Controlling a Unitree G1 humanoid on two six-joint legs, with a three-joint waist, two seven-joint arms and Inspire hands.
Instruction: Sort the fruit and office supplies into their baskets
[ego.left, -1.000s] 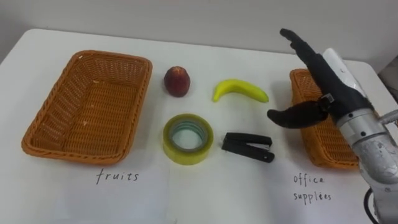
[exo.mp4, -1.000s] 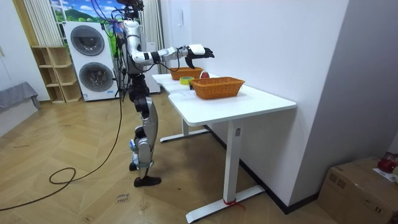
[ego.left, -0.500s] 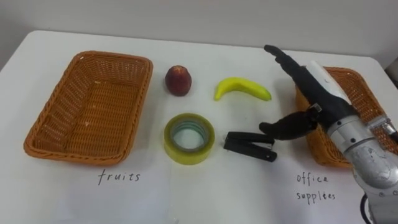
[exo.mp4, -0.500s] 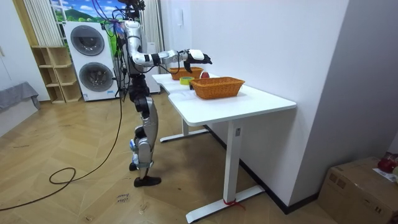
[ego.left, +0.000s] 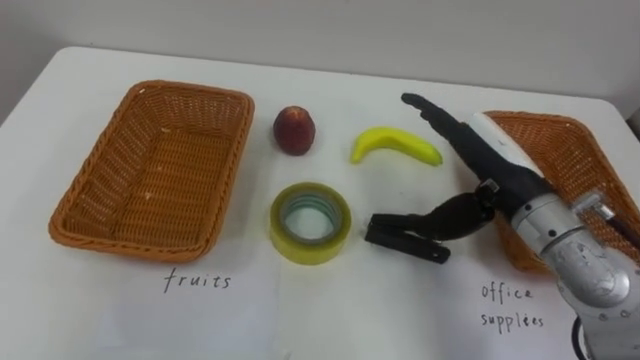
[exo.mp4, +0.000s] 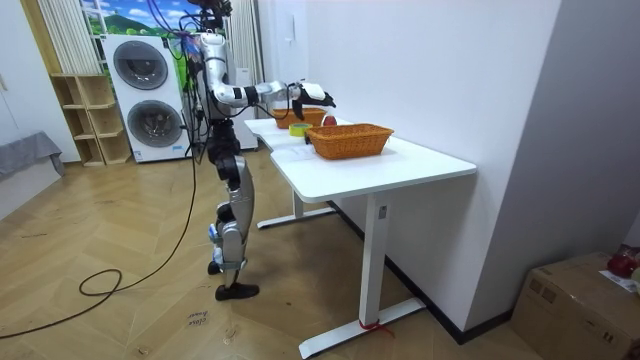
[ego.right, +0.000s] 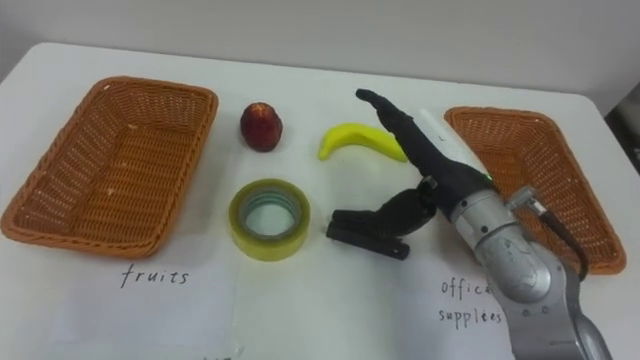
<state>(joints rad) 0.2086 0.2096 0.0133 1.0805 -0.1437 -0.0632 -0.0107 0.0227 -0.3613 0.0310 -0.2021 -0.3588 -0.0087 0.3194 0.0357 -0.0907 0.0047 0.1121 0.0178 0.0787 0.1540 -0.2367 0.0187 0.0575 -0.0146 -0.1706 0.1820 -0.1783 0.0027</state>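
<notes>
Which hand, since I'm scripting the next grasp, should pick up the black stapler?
Right. The right hand hovers open over the black stapler, thumb close beside it, and the office supplies basket sits just to its right.

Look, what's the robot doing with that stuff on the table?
It's sorting. Its right hand hovers open over the stapler, not gripping it. The apple, banana and tape lie on the table between the fruit basket and the office basket, both empty.

Woven wicker fruit basket (ego.left: 110, 160), glossy tape roll (ego.left: 300, 243), smooth matt table (ego.left: 330, 300).
</notes>
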